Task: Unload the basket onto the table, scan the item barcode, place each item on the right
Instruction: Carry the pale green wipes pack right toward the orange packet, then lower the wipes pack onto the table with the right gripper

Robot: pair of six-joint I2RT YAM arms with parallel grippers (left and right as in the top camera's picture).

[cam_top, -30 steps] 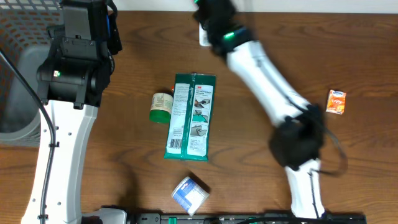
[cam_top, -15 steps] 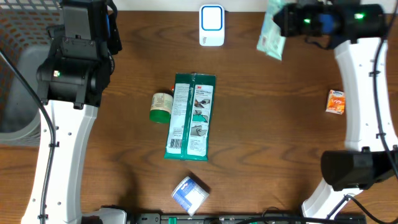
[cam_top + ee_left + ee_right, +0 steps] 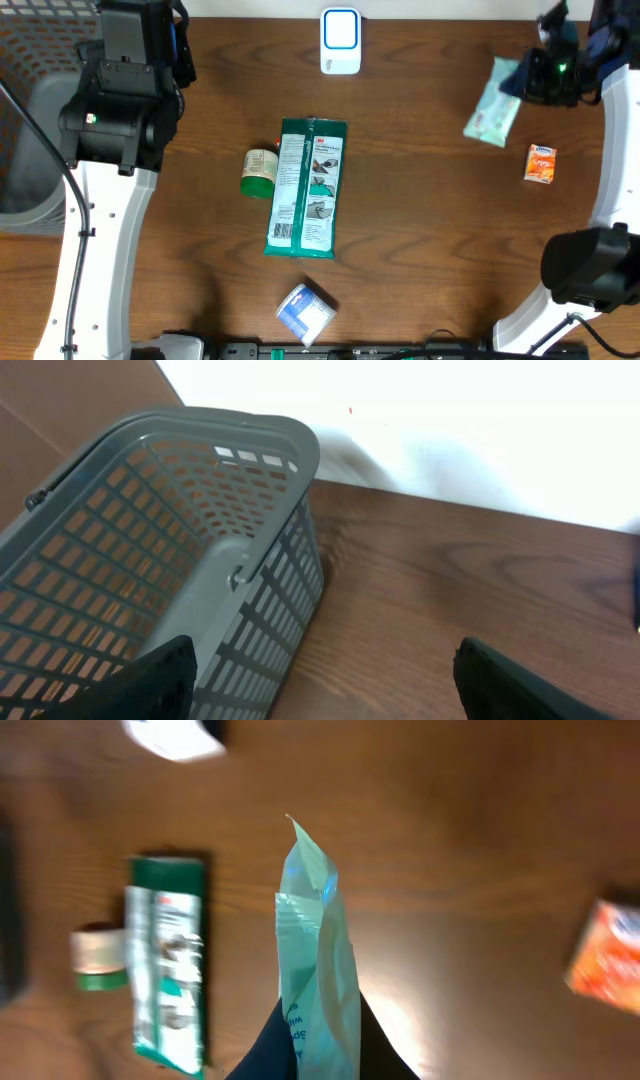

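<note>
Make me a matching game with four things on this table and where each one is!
Things:
1. pale green packet
2. orange box
3. white scanner
4. little jar

Places:
A. at the far edge of the table, in the middle
B. right beside the left side of the long green pack
C. pinched in the right hand
D. lying alone near the right edge of the table

Pairs: 1-C, 2-D, 3-A, 4-B.
</note>
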